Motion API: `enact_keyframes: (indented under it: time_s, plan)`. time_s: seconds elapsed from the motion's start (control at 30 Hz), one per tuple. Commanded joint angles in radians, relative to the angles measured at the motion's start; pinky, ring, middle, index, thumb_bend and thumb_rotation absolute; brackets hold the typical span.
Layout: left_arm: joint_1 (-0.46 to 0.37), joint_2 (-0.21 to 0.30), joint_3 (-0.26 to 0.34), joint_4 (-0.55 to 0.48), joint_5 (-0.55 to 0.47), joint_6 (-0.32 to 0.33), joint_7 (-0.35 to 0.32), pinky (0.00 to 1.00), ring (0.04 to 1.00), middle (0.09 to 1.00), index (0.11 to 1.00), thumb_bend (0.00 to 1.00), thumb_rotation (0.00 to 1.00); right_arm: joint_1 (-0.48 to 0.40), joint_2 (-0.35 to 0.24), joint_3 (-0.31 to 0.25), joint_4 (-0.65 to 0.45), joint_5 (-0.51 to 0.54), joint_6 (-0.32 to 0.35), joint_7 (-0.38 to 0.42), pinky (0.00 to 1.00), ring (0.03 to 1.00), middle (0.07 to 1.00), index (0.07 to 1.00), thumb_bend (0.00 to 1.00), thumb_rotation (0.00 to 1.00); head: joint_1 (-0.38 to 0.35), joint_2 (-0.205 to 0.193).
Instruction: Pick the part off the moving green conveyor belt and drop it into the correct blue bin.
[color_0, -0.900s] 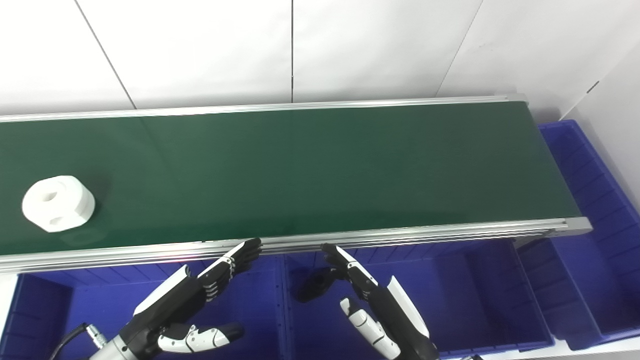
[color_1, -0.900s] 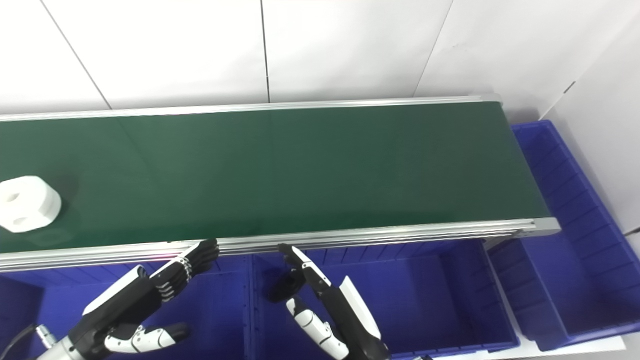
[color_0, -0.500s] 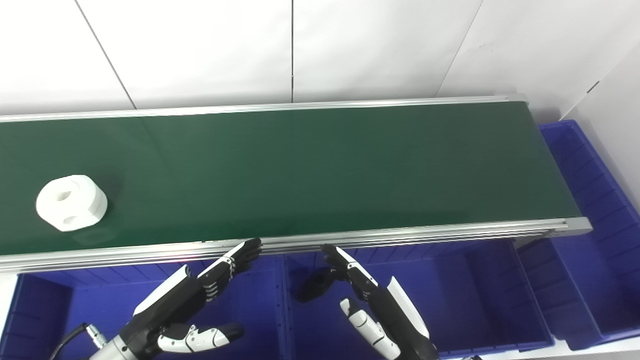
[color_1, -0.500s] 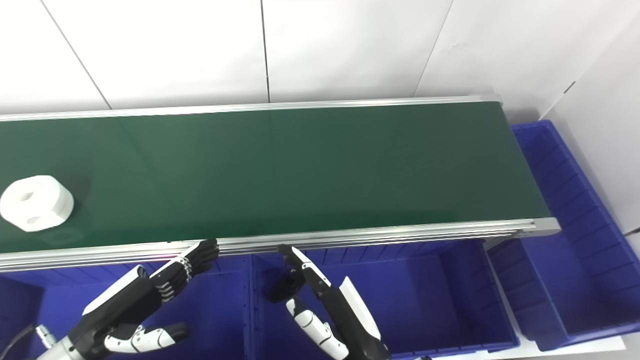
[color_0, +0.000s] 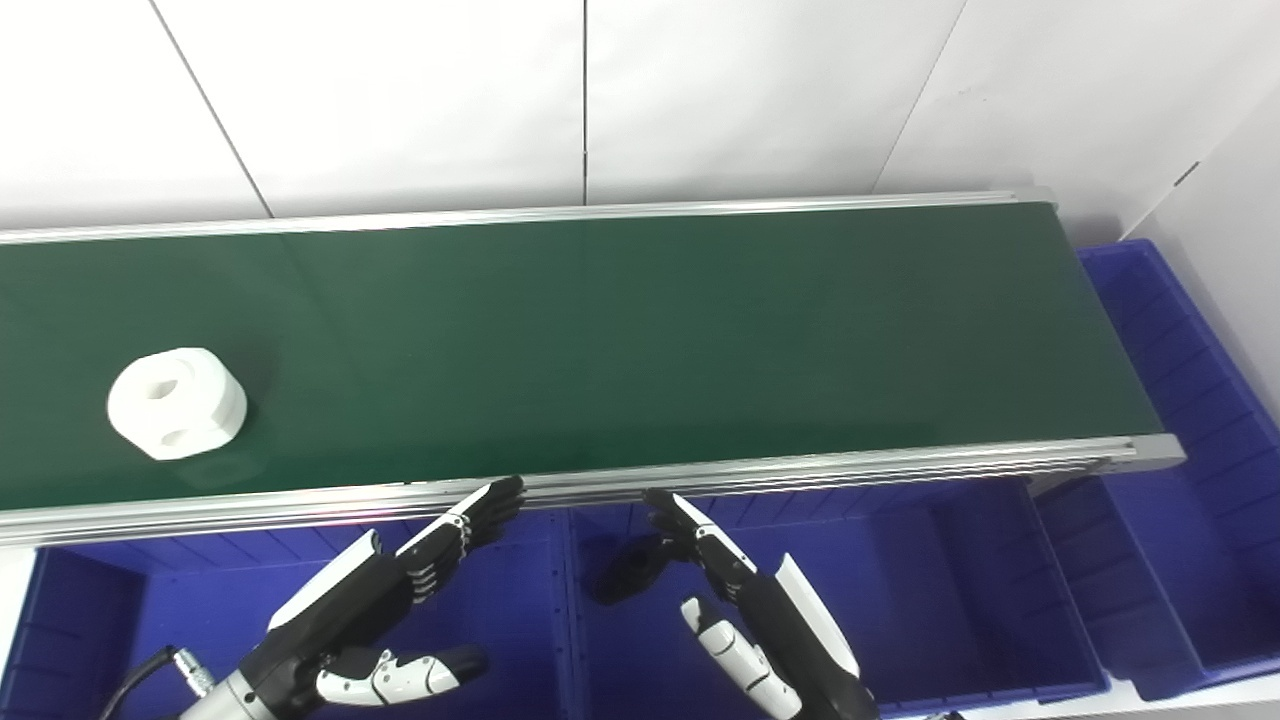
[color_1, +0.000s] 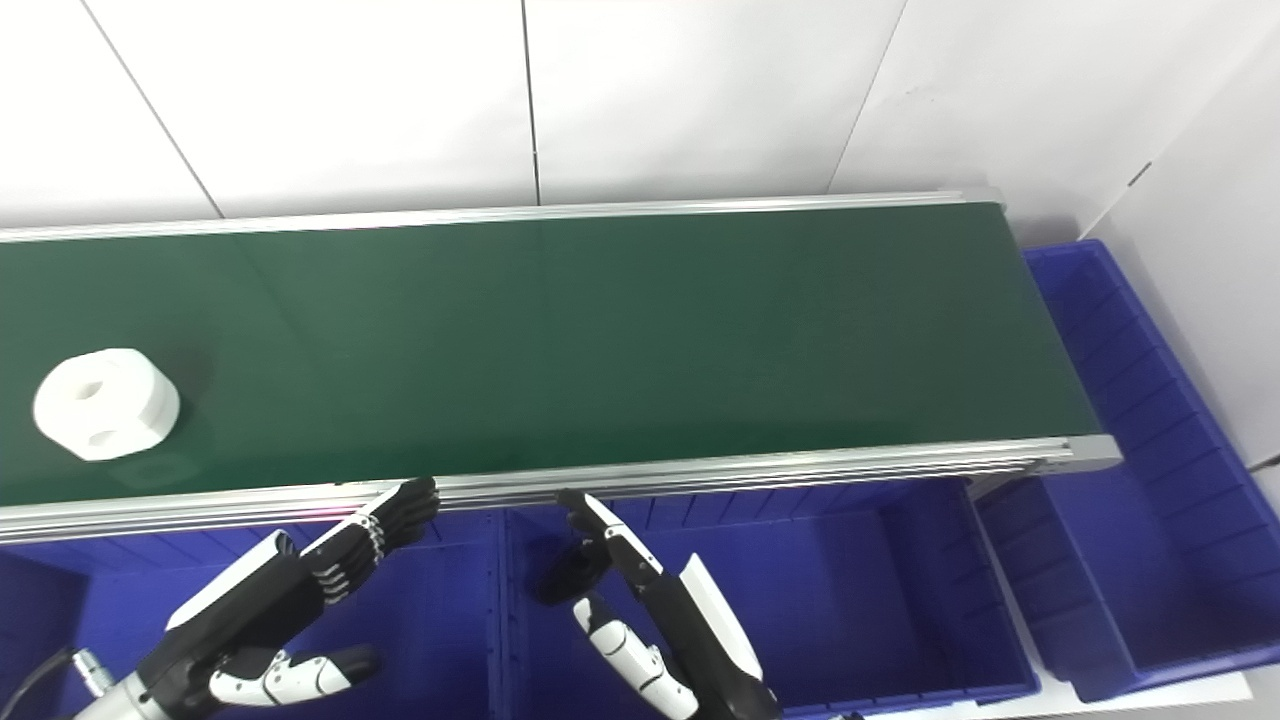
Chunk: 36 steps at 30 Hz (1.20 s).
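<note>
Your left robot hand (color_0: 375, 600) hangs low over the blue bins (color_0: 900, 590), released, with its fingers (color_0: 470, 520) stretched forward and slightly apart and its thumb (color_0: 400, 675) held out to the side; it grasps nothing. The fingertips reach up to the near aluminium rail (color_0: 800, 468) of the conveyor, though you cannot tell whether they touch it.

Your right robot hand (color_0: 745, 610) sits just beside the left one, also released and holding nothing, fingers extended toward the same rail and thumb apart below them.

The part (color_0: 177, 402), a white rounded block with one hole in its top face and another in its side, lies flat on the green conveyor belt (color_0: 640, 340). It is well to the left of your left robot hand and beyond it, past the near rail, and clear of both hands. From your right robot hand it is farther still, across the left one.

A further blue bin (color_0: 1180, 400) stands off the belt's right end, far to the right of your right robot hand. Beyond the belt rises a white panelled wall (color_0: 640, 100).
</note>
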<state>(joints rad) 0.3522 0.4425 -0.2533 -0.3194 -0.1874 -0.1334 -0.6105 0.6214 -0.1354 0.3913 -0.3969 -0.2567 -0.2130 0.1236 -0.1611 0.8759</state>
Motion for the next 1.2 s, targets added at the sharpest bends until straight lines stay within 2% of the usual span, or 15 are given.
enact_keyframes:
  time_s: [0.0,0.3,0.83,0.9,0.93,0.97,1.0,1.03,1.07,1.1,1.17]
  plan:
    - [-0.004,0.013,0.006,-0.015,-0.011,-0.028,0.002,1.0,1.0,1.0,1.0,0.34,0.43,0.006,0.004,0.002,-0.033,0.008,-0.027,-0.003,0.88,0.929,0.955,0.938,0.45,1.0,0.007,0.001]
    - [-0.006,0.013,0.005,-0.024,-0.015,-0.002,0.004,1.0,1.0,1.0,1.0,0.35,0.43,0.008,0.005,0.001,-0.034,0.013,-0.027,-0.004,0.88,0.932,0.956,0.938,0.46,1.0,0.016,0.001]
    - [0.007,0.015,0.006,-0.033,-0.006,-0.02,0.008,1.0,1.0,1.0,1.0,0.36,0.45,0.019,0.003,0.004,-0.035,0.011,-0.033,-0.004,0.87,0.926,0.954,0.937,0.45,1.0,0.035,-0.003]
    - [0.011,0.014,0.004,-0.028,0.0,-0.036,0.006,1.0,1.0,1.0,1.0,0.36,0.45,0.022,0.002,0.005,-0.027,0.008,-0.045,-0.006,0.87,0.927,0.953,0.937,0.44,1.0,0.05,-0.036]
    - [0.017,0.01,0.0,-0.016,0.007,-0.055,0.005,1.0,1.0,1.0,1.0,0.35,0.44,0.026,-0.002,0.005,-0.01,0.007,-0.064,-0.01,0.87,0.927,0.953,0.938,0.44,1.0,0.099,-0.117]
    - [0.022,0.007,-0.004,-0.005,0.02,-0.073,0.005,1.0,1.0,1.0,1.0,0.35,0.44,0.029,-0.007,0.004,0.007,0.007,-0.083,-0.014,0.87,0.927,0.954,0.94,0.43,1.0,0.11,-0.125]
    - [0.026,0.0,-0.011,0.011,0.038,-0.094,0.008,1.0,1.0,1.0,1.0,0.35,0.46,0.03,-0.015,0.001,0.03,0.007,-0.108,-0.017,0.88,0.932,0.954,0.942,0.42,1.0,0.171,-0.183]
    - [0.029,-0.005,-0.016,0.022,0.05,-0.107,0.011,1.0,1.0,1.0,1.0,0.36,0.46,0.031,-0.02,-0.002,0.046,0.007,-0.125,-0.02,0.88,0.934,0.954,0.943,0.42,1.0,0.171,-0.183]
    - [0.03,-0.011,-0.022,0.036,0.064,-0.118,0.015,1.0,1.0,1.0,1.0,0.36,0.46,0.03,-0.027,-0.006,0.065,0.007,-0.144,-0.023,0.88,0.936,0.955,0.945,0.41,1.0,0.208,-0.229]
    - [0.03,-0.015,-0.027,0.047,0.073,-0.127,0.017,0.99,1.0,1.0,1.0,0.37,0.46,0.032,-0.03,-0.01,0.074,0.006,-0.153,-0.024,0.88,0.934,0.958,0.945,0.41,1.0,0.208,-0.229]
    - [0.027,-0.023,-0.036,0.068,0.083,-0.144,0.019,0.97,1.0,1.0,1.0,0.38,0.45,0.032,-0.033,-0.014,0.093,0.014,-0.163,-0.028,0.86,0.93,0.96,0.942,0.4,1.0,0.216,-0.262]
